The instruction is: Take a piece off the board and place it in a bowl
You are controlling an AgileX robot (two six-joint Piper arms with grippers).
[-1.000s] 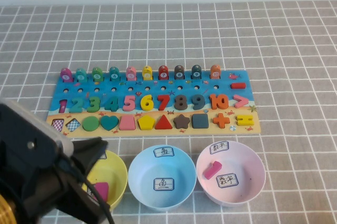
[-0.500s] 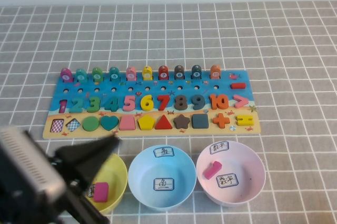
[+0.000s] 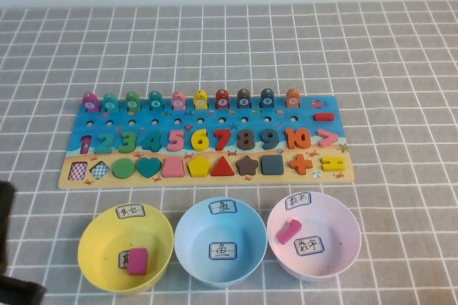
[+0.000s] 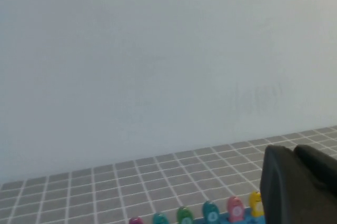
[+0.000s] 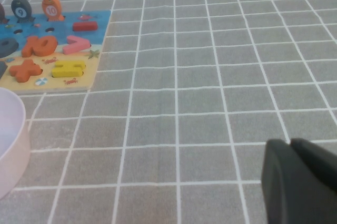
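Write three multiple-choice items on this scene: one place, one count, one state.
1. The narrow magenta piece lies in: A yellow bowl, B blue bowl, C pink bowl.
2. Bowls before the board: A two, B three, C four.
3. The left gripper is: A shut, empty; B gripping the piece; C wide open.
C: it rests there. B: yellow bowl, blue bowl and pink bowl in a row. A: jaws together, near the table's left edge; the right gripper, also shut, hangs over bare table right of the board.
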